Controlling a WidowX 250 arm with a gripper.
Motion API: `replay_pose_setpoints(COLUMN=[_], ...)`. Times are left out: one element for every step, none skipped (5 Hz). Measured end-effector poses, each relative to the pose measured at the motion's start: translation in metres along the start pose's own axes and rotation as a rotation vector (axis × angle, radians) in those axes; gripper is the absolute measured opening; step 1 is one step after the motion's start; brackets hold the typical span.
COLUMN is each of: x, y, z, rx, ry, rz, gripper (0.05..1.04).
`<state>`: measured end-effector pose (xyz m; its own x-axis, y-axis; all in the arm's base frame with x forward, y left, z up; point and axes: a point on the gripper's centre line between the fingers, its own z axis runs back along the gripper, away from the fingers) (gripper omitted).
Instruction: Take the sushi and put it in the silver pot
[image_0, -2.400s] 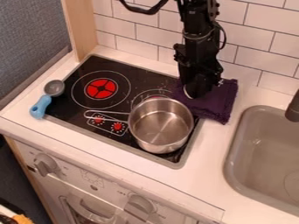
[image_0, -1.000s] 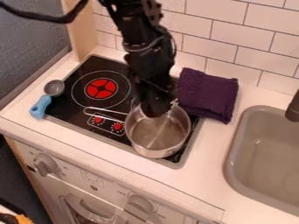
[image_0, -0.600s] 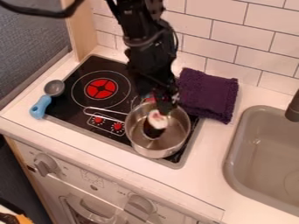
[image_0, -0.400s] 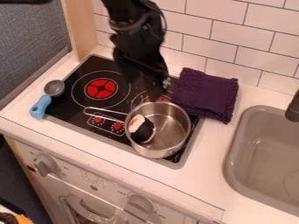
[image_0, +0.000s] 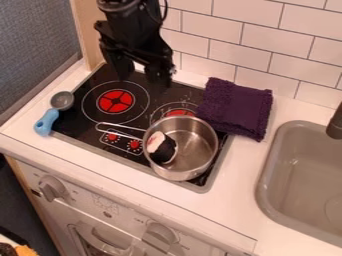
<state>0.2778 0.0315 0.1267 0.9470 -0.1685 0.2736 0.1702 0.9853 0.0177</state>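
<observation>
Hanging beyond the silver pot (image_0: 195, 161), on its handle side, the gripper (image_0: 141, 74) holds its fingers apart. The sushi (image_0: 161, 148) lies inside the pot, toward the handle; the purple cloth (image_0: 235, 107) is just beyond the pot.

pot (image_0: 197, 152): room beside sushi (image_0: 164, 151), open above | handle (image_0: 123, 127) juts over stovetop (image_0: 158, 94) | towel (image_0: 237, 107) crowds rim

**Camera setup: single view, slanted down**

Fixed camera sits high over the front of the counter (image_0: 234, 200), facing the tiled wall (image_0: 260, 40) behind the gripper (image_0: 141, 76). Middle range: stovetop (image_0: 88, 119) below the gripper fits in frame; sink (image_0: 261, 185), well apart from the gripper, is cut by the right edge.
</observation>
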Motion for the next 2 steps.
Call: replay_pose_setpoints(x=[-0.0038, -0.0031], y=[0.0010, 0.0012], z=[-0.0081, -0.0075], rx=[-0.014, -0.013], ry=[0.043, 0.042], rz=[0.006, 0.006], gripper=[1.001, 1.001])
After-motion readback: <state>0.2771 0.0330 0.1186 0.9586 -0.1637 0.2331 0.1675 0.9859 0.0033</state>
